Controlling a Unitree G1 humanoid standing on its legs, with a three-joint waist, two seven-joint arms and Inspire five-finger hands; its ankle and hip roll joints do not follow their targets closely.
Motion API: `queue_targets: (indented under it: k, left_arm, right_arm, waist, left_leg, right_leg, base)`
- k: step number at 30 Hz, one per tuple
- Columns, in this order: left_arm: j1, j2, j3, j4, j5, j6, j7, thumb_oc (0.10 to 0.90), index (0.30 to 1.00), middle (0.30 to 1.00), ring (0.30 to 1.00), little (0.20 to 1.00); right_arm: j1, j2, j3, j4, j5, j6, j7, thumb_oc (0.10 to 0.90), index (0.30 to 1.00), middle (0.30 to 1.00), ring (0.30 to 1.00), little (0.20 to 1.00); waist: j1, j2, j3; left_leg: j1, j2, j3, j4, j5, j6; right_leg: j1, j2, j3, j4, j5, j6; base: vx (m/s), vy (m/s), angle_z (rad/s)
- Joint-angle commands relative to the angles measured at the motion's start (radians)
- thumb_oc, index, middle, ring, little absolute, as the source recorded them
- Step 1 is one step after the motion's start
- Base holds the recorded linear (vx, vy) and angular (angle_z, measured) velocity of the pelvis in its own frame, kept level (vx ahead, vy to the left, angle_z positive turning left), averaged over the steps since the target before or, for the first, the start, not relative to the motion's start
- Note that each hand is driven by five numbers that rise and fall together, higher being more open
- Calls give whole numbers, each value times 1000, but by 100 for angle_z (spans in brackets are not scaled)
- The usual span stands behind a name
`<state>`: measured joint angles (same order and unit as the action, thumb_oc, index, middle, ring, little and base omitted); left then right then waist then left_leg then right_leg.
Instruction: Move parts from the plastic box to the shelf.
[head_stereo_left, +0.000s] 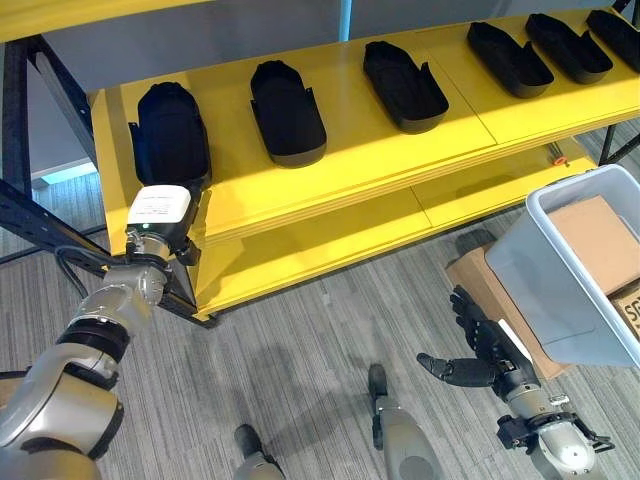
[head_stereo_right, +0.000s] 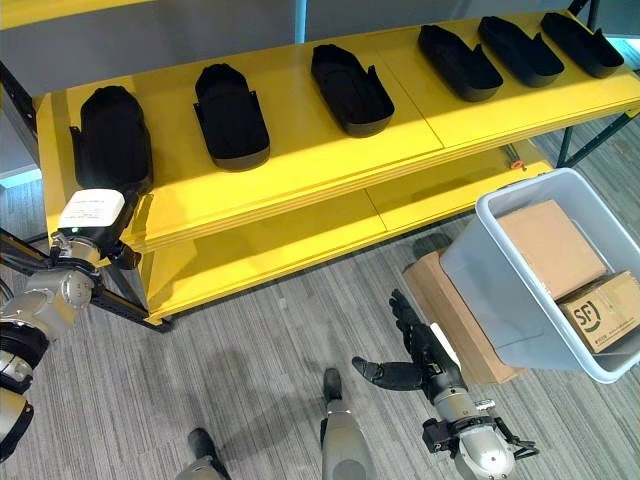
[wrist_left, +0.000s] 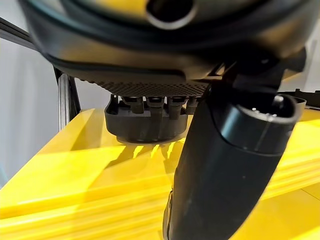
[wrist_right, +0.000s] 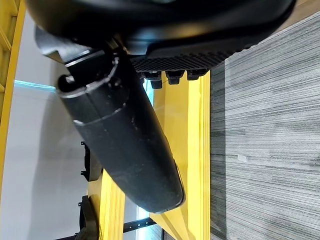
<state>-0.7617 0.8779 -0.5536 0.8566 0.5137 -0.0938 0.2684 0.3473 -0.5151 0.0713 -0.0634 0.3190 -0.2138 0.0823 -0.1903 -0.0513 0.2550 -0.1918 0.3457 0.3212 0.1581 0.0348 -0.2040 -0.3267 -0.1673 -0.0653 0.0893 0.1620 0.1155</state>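
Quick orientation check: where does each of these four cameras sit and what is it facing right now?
Left eye: head, looking down at yellow shelf, black parts, plastic box; both arms.
Right eye: same scene, right hand open.
Left wrist: along left hand at the leftmost part.
Right wrist: along right hand toward shelf, floor.
Shared: shelf.

Six black parts (head_stereo_left: 288, 110) in a row on yellow shelf (head_stereo_left: 380, 160), tilted grey plastic box (head_stereo_left: 560, 290) seemingly holding cardboard

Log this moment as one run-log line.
left hand: at leftmost black part on yellow shelf | right hand: open, empty, beside plastic box
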Motion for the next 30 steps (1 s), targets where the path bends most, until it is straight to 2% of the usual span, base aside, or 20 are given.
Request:
queue_targets:
  k: [1,9,14,15,16,20,22,24,25,30]
  left_arm:
    - [-147,25,44,19,-48,-11,45,900,1000,1000,1000,1000]
    - [-149,19,41,20,-55,-14,47,900,1000,1000,1000,1000]
    - [-119,39,57,-62,-56,-25,47,900,1000,1000,1000,1000]
    - [-71,60,90,-148,-58,-37,43,900,1000,1000,1000,1000]
    - [-66,61,94,-150,-57,-36,42,900,1000,1000,1000,1000]
    - [117,104,223,-347,-60,-60,22,900,1000,1000,1000,1000]
    - [272,119,331,-473,-58,-75,6,900,1000,1000,1000,1000]
    - [329,120,377,-523,-58,-79,-4,900,1000,1000,1000,1000]
    - [431,110,447,-599,-61,-97,-19,900,1000,1000,1000,1000]
    - [591,86,544,-674,-108,-138,-19,900,1000,1000,1000,1000]
  right_arm:
    - [-14,-42,-26,-78,62,-97,-7,900,1000,1000,1000,1000]
    - [-13,-44,-23,-77,65,-98,-6,900,1000,1000,1000,1000]
    - [-11,-44,-27,-76,63,-98,-8,900,1000,1000,1000,1000]
    - [-10,-38,-36,-74,61,-98,-10,900,1000,1000,1000,1000]
    - [-10,-40,-35,-74,61,-98,-10,900,1000,1000,1000,1000]
    - [-10,-27,-59,-72,49,-101,-15,900,1000,1000,1000,1000]
    - [-15,-18,-74,-67,39,-103,-21,900,1000,1000,1000,1000]
    - [-17,-19,-75,-66,38,-101,-22,900,1000,1000,1000,1000]
    - [-15,-12,-86,-64,30,-99,-20,900,1000,1000,1000,1000]
    - [-36,-12,-93,-60,27,-101,-28,900,1000,1000,1000,1000]
  waist:
    - [-16,23,-56]
    - [-19,22,-56]
    - [-15,23,-54]
    - [-6,25,-53]
    - [-7,25,-54]
    - [15,28,-50]
    - [27,30,-47]
    - [28,31,-47]
    - [37,32,-45]
    - [53,42,-47]
  left_leg:
    - [-83,31,-37,42,57,19]
    - [-85,31,-34,44,56,19]
    - [-85,30,-37,46,54,20]
    - [-85,29,-39,47,53,20]
    - [-85,29,-39,47,53,20]
    - [-80,28,-45,42,53,21]
    - [-72,26,-48,39,50,22]
    - [-70,26,-49,39,49,23]
    - [-66,27,-51,39,47,24]
    - [-35,21,-58,21,53,26]
  right_leg:
    - [56,-91,22,141,-108,94]
    - [52,-90,27,141,-105,94]
    - [52,-90,26,142,-106,92]
    - [55,-91,23,142,-108,92]
    - [55,-91,23,142,-108,92]
    - [66,-92,16,143,-113,88]
    - [75,-93,14,142,-116,86]
    - [79,-93,13,143,-118,85]
    - [84,-94,11,148,-122,83]
    - [114,-96,5,146,-128,79]
  base:
    - [0,0,0]
    - [0,0,0]
    - [0,0,0]
    - [0,0,0]
    - [0,0,0]
    - [1,-2,-2]
    - [0,0,0]
    - [0,0,0]
    - [12,-3,5]
    - [14,-7,6]
